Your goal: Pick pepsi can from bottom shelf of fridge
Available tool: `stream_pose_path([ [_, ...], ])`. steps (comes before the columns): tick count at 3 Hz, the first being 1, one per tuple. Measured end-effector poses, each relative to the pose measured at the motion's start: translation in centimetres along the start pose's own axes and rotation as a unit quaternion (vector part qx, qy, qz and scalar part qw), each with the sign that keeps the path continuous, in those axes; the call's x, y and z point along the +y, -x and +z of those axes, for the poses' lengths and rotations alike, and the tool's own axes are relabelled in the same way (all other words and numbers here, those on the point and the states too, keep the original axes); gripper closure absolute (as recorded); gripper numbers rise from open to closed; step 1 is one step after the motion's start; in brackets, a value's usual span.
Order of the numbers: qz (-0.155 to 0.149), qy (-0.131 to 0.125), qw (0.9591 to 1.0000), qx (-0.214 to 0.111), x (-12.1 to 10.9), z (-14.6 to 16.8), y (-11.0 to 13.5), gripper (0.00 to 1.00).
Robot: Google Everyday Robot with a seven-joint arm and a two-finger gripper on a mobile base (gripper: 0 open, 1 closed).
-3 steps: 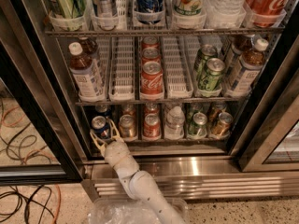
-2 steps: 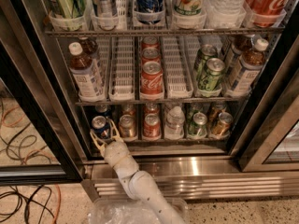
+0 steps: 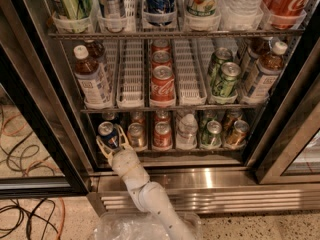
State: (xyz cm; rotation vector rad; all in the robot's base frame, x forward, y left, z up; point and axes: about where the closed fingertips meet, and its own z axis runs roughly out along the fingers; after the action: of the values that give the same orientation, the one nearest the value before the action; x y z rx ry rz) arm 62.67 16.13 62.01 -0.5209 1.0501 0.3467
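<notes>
Claw [image 3: 111, 142] still sits at the pepsi can [image 3: 106, 132], a little higher.

You have: one gripper [image 3: 111, 141] at the left end of the bottom shelf [image 3: 200, 151], one pepsi can [image 3: 107, 132] in front there, three Coca-Cola cans [image 3: 162, 84] above.

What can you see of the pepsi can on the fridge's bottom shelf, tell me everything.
The pepsi can is small, dark blue metal with a silver top and pull tab. It stands upright at the far left front of the dim bottom shelf, next to a gold-brown can. The white arm's pincer sits at its lower front and hides the base; whether it grips the can cannot be told.
</notes>
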Motion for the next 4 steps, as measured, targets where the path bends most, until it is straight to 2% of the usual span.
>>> stream_pose_path([
  [2, -0.011, 0.000, 0.9996, -0.027, -0.6, 0.4, 2.1, 1.00],
  [3, 0.000, 0.006, 0.9998, -0.021, -1.6, -0.2, 2.8, 1.00],
  [4, 0.001, 0.027, 0.9995, -0.014, -1.6, -0.6, 3.5, 1.00],
])
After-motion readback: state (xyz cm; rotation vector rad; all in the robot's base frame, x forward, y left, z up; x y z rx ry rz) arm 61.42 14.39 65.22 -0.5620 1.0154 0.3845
